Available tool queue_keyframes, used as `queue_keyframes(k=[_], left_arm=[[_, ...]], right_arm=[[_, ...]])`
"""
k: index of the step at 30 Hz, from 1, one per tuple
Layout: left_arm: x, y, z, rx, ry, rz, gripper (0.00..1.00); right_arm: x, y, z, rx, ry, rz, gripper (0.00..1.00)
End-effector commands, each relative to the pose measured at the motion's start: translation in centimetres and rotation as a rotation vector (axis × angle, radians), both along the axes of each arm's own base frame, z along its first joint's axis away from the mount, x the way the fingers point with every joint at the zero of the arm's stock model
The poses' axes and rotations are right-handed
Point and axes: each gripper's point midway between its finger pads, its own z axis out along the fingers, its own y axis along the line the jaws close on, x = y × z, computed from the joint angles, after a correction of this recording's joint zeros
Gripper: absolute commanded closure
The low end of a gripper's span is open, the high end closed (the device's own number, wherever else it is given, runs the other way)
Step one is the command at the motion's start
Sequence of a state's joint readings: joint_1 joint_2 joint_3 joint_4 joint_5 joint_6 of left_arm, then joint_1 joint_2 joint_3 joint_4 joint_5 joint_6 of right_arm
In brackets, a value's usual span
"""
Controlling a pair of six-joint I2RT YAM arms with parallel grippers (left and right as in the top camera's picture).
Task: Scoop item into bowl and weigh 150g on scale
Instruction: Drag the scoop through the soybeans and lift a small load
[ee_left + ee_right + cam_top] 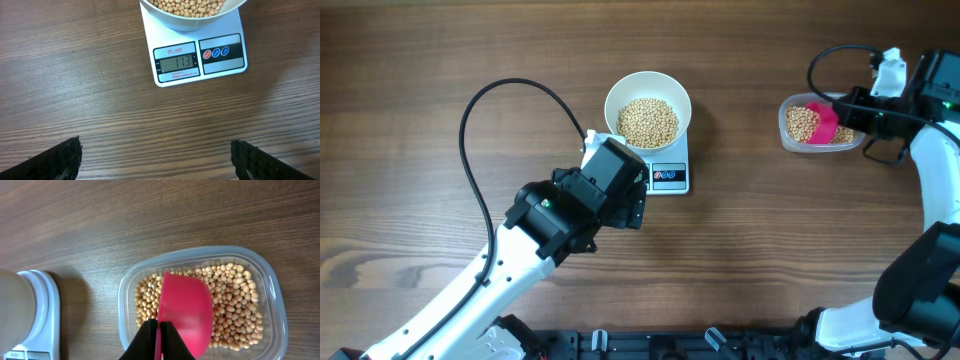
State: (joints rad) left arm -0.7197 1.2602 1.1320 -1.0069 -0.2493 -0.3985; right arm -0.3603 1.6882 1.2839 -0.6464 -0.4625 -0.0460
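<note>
Operator: Overhead first. Where are the beans (648,122)?

Observer: Some are heaped in the bowl (649,76), which stands on the scale (670,178). The rest lie in the clear container (784,122), at 3 o'clock from the bowl and well apart.

Operator: Left wrist?

Observer: The left gripper (155,144) is spread wide and empty, hanging over bare table at 8 o'clock of the scale. I'd guess it waits there so its camera faces the display (180,62), which reads 113, short of the target.

Operator: Right wrist?

Observer: The right gripper (159,329) is pressed together, pinching the handle of the pink scoop (185,307). The cup reaches out at 12 o'clock over the container's beans, its back toward the camera, so I can't tell whether it is loaded. It looks set for another dip. A partial load seems wise, to avoid overshooting.
</note>
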Motion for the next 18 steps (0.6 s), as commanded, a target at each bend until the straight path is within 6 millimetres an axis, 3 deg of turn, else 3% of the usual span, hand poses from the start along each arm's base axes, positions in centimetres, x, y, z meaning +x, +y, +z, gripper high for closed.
queue_keyframes(k=[1,7,18], left_arm=[[0.0,0.2,-0.1,0.003,0.001,0.006,0.00],[0.0,0.2,-0.1,0.002,0.001,0.006,0.00],[0.0,0.2,-0.1,0.003,0.001,0.006,0.00]], right_arm=[[0.2,0.5,2.5,0.083,-0.078,0.038,0.96],[-0.1,0.4,2.9,0.122,-0.098,0.057,0.96],[-0.9,-1.6,4.0,0.210,-0.143,0.028,0.96]])
